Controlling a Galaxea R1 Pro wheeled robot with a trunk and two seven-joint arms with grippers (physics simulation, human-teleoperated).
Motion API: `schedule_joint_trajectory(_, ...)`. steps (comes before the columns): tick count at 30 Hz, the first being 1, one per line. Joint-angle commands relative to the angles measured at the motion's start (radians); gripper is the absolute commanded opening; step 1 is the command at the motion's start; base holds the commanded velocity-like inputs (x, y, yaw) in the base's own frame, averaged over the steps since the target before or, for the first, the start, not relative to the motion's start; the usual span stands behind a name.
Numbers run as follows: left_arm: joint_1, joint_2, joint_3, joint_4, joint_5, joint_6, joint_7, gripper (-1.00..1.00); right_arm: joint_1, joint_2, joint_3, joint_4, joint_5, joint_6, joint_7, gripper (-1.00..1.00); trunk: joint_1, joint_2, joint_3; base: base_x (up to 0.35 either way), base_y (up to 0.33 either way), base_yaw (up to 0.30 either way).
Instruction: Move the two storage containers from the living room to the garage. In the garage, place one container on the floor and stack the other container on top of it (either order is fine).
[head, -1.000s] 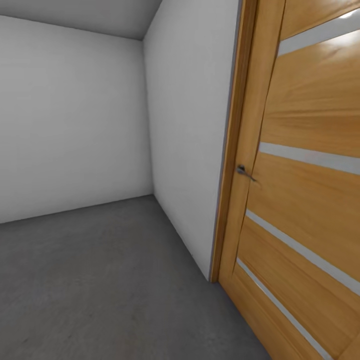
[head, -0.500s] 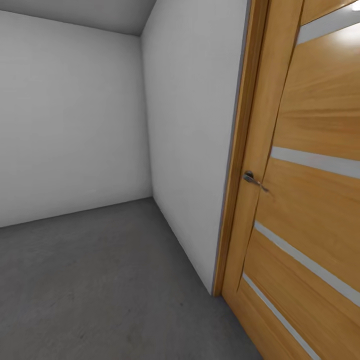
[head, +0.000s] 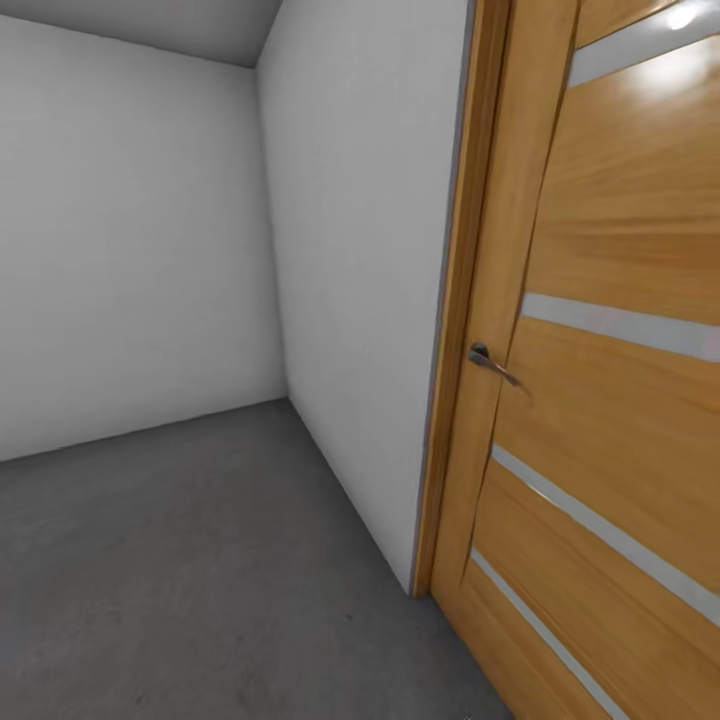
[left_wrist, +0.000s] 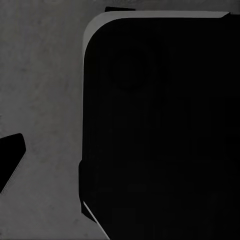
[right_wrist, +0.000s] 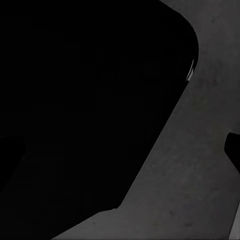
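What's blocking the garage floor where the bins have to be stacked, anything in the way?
Nothing visible. In the head view the grey concrete floor runs bare to the pale walls. A wooden door with a metal handle stands at the right. No bins are in sight.

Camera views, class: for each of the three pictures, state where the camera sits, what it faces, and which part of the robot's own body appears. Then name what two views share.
Head view: on the robot's head, facing a garage corner: pale walls, wooden door with handle.
Left wrist view: near the left gripper, facing down at concrete floor; a dark robot body part shows.
Right wrist view: near the right gripper, facing down; dark robot body shows.
Shared: the grey concrete floor.
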Motion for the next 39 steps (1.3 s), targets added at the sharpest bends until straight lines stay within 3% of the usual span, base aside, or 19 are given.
schedule_joint_trajectory(1,0.000,0.000,0.000,0.000,0.006,-0.003,0.000,1.00,0.000,0.000,0.005,0.000,-0.006,-0.003,0.001,1.00,0.000,0.000,-0.001,0.002,0.000,-0.239)
schedule_joint_trajectory(31,0.000,0.000,0.000,-0.001,0.006,-0.004,0.000,1.00,0.000,0.000,0.005,0.000,-0.007,-0.004,0.001,1.00,0.000,0.000,-0.001,0.000,0.002,-0.242)
schedule_joint_trajectory(39,0.000,-0.001,0.000,0.000,0.006,-0.003,0.000,1.00,0.000,0.000,0.005,0.000,-0.010,-0.004,0.000,1.00,0.000,0.000,-0.001,0.000,0.269,-0.060)
